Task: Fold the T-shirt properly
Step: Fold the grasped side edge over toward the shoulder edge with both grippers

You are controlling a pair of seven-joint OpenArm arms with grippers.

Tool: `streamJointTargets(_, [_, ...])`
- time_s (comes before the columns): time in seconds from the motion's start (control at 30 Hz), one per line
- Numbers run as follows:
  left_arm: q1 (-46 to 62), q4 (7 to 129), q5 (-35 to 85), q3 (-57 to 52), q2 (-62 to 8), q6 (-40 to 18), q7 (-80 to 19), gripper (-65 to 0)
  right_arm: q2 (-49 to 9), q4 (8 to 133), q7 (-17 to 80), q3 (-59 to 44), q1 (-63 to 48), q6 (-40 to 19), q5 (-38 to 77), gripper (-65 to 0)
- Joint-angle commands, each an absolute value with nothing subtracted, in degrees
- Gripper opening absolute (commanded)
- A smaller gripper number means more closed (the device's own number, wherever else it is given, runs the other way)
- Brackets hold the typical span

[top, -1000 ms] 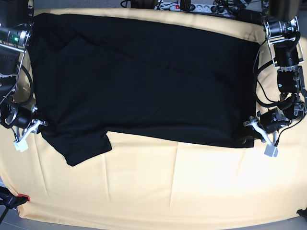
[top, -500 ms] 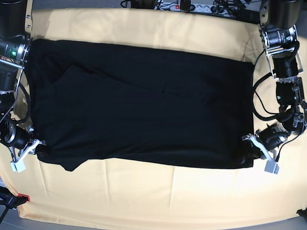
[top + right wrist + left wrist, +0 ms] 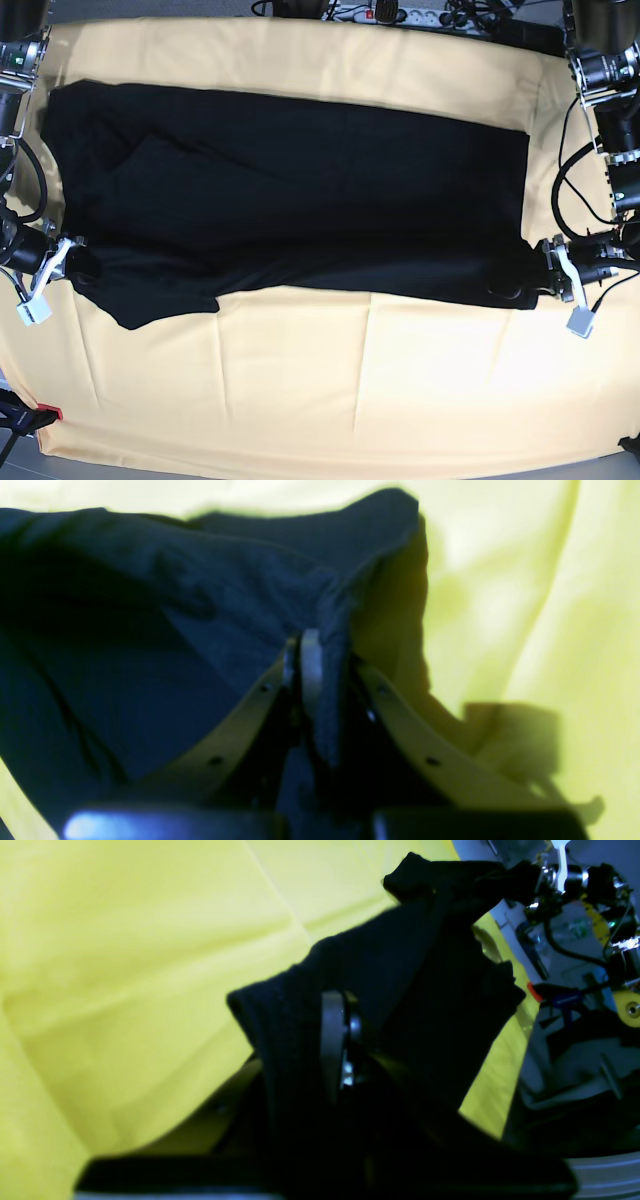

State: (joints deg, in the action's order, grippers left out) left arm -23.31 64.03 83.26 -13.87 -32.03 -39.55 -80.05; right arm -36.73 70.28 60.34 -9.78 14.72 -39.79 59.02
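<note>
The black T-shirt (image 3: 300, 200) lies spread wide across the pale yellow cloth (image 3: 350, 390), plain side up. One sleeve (image 3: 150, 305) juts out at its near left corner. My left gripper (image 3: 553, 275) is at the shirt's near right corner and is shut on black fabric; the left wrist view shows the T-shirt (image 3: 400, 965) bunched over that gripper (image 3: 340, 1040). My right gripper (image 3: 68, 262) is at the near left edge. In the right wrist view this gripper (image 3: 312, 665) pinches a fold of the T-shirt (image 3: 175, 605).
A power strip (image 3: 390, 14) and cables lie along the back edge. The arms' links and cables (image 3: 610, 130) flank the cloth on both sides. A red-tipped clamp (image 3: 48, 412) sits at the near left corner. Bare yellow cloth spans the front.
The shirt slid toward the front during the first half second. Then both grippers drew back and outward with the near edge, and the sleeve shows again at the near left.
</note>
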Motion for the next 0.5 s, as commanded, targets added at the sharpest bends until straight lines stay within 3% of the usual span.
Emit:
streamJointTargets(0.0, [-24.1,64.9,85.0,-14.2,-33.5,-40.0,-80.0,-65.0,-39.1,71.5,59.2,-10.3,15.7,-40.0,60.1,-65.0])
streamJointTargets(0.47, [-14.2,72.7,85.0,-14.2,-35.7,-37.9,-80.0,-65.0,-41.9,71.6,64.4,-10.3,12.6,-40.0,60.2,-65.0])
